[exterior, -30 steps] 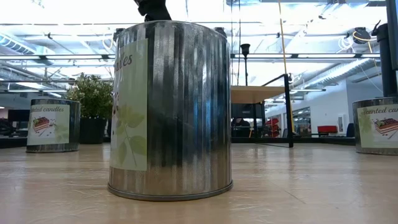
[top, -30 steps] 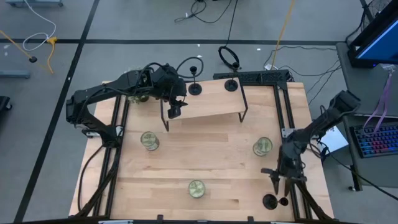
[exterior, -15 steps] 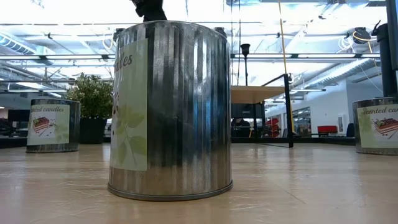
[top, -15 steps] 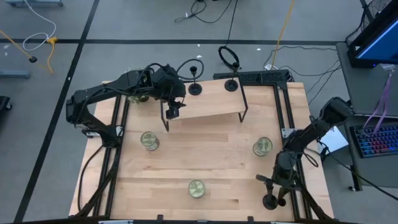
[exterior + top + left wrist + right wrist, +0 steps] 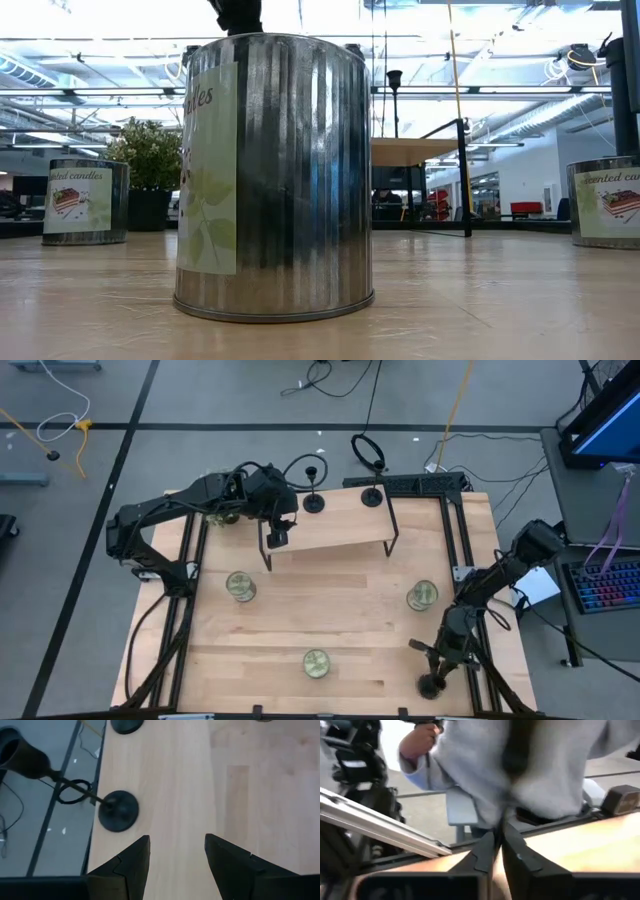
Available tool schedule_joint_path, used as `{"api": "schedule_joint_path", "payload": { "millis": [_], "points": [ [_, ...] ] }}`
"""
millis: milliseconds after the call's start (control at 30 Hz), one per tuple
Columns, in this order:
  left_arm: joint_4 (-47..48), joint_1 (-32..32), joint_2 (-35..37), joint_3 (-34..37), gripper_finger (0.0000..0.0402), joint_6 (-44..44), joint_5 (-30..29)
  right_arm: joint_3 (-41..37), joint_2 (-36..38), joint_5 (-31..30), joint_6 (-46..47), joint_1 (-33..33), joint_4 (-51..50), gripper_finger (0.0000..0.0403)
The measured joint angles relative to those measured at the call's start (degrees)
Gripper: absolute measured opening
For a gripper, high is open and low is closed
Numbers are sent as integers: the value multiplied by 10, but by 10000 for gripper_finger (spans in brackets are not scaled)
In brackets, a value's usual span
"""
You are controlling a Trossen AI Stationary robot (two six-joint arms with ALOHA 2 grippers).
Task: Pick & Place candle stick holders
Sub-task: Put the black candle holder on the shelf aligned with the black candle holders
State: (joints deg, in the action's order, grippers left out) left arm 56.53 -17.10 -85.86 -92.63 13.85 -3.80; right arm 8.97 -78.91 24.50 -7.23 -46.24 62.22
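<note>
Two black candle stick holders (image 5: pixel 313 503) (image 5: pixel 372 497) stand on their disc bases at the far edge of a raised wooden shelf (image 5: pixel 330 530). My left gripper (image 5: pixel 177 852) hovers open above that shelf, near the left holder (image 5: pixel 118 810). A third candle stick holder (image 5: pixel 432 685) stands at the table's near right corner. My right gripper (image 5: pixel 436 672) reaches it from the side with its fingers closed together. In the low view one holder (image 5: pixel 394 90) rises above the shelf. My right gripper has its two fingers (image 5: pixel 482 852) closed on a thin dark upright part (image 5: pixel 506 820) of the candle stick holder, coming in nearly level from the side. The holder's disc base (image 5: pixel 432 686) rests on the table. Which height on the stem they meet is hidden by the gripper.
Three metal candle tins (image 5: pixel 240 586) (image 5: pixel 316 663) (image 5: pixel 421 596) stand on the table; the near one (image 5: pixel 272 180) fills the low view. A person in a grey sweater (image 5: pixel 530 765) stands beyond the table's near right side. The table's right edge (image 5: pixel 500 660) is close.
My right gripper has moved down and toward the near edge onto the corner candle stick holder, and its fingers have shut from part open. The holder stays on the table.
</note>
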Motion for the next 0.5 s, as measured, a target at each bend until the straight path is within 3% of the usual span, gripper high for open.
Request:
{"api": "schedule_joint_path", "payload": {
  "millis": [367, 500],
  "points": [
    [-2, 1, 0, 0, 198, -27, -8, 0, 23, -48, -82, 73, 30, 0],
    [7, 1, 0, 0, 198, -40, -8, 0, 57, -150, -38, 117, -2, 2]
  ]
}}
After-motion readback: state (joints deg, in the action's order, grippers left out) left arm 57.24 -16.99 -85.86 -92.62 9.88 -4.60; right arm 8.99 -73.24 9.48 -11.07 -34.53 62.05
